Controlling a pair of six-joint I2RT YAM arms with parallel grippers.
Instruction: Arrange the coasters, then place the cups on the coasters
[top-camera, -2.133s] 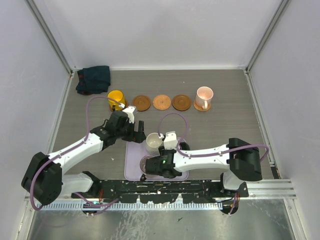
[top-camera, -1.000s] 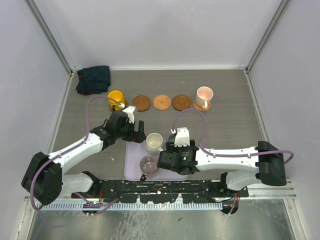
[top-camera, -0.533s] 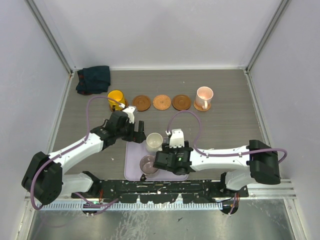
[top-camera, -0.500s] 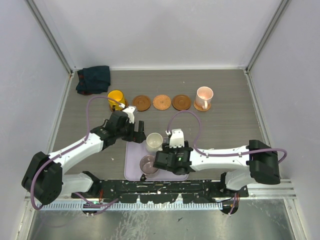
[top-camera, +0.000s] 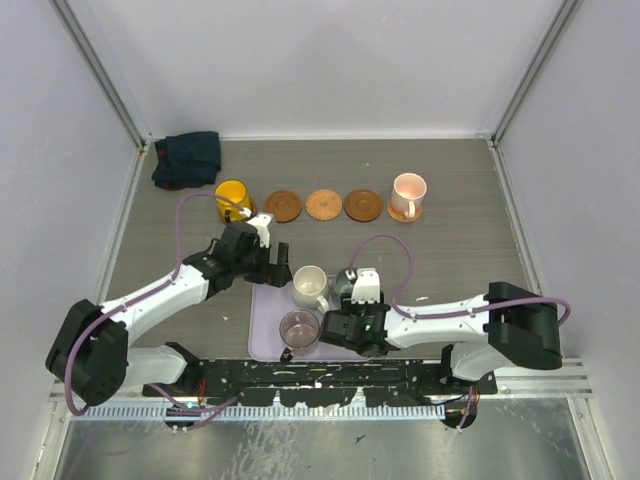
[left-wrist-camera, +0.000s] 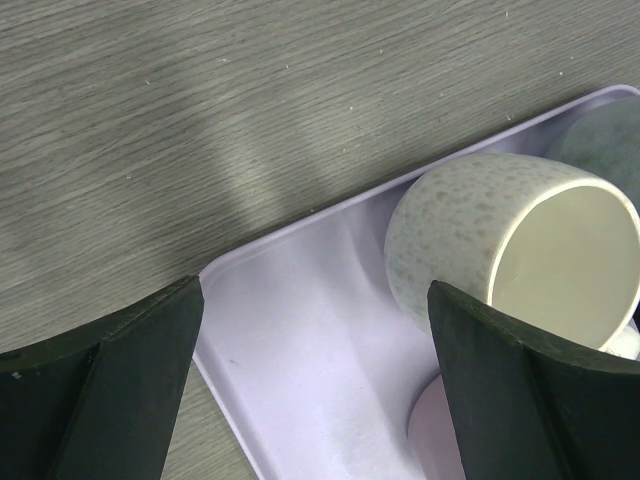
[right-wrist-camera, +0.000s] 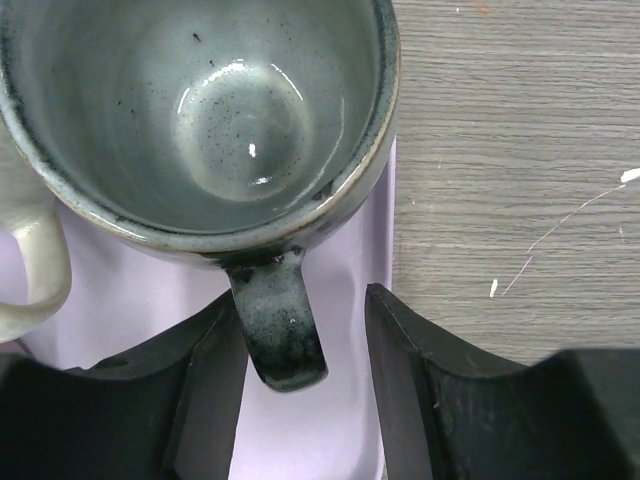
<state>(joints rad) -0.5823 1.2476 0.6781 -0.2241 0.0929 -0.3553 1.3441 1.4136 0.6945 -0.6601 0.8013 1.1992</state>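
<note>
Cups first, from the left: our left claw hangs wide open and empty over the tray, with the cream cup just ahead, toward its right finger. Beside that, at the tray's right edge, the grey-green cup stands upright. Its handle points straight back into our right claw, whose jaws straddle it but are not yet clamped. We judge the right arm nearer; three bare coasters lie well beyond.
</note>
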